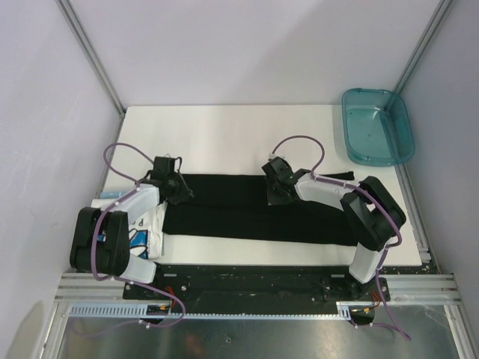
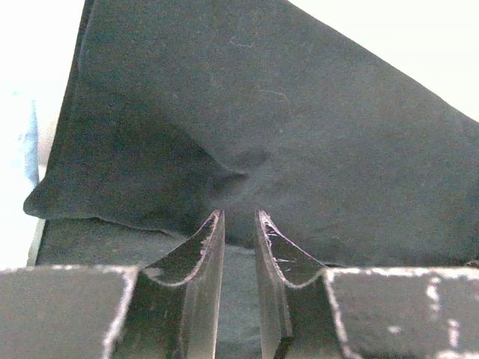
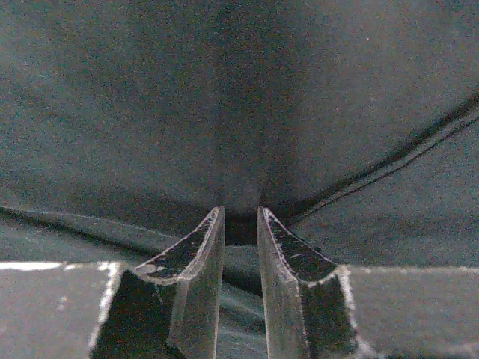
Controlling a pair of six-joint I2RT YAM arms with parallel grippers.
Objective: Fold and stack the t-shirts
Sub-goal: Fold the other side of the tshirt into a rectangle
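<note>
White tee [image 1: 150, 241] mostly behind left arm [image 1: 101, 239]

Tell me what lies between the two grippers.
Only the black cloth t-shirt, folded into a long band, spans from left gripper to right gripper, seen in the top external view.

Material and finish findings

Black t-shirt [image 1: 254, 213], at the tips of both grippers: matt soft cloth, lightly linted, puckered. Fingers [image 2: 203, 250] of left gripper [image 2: 239, 221] and right gripper [image 3: 240, 217]: hard dark glossy plastic, edges scuffed pale. White t-shirt [image 1: 155, 241], behind the left gripper: printed cloth. Bin [image 1: 376, 126], beyond the right gripper: glossy translucent teal plastic. Table [image 1: 224, 134]: smooth matt white.
</note>
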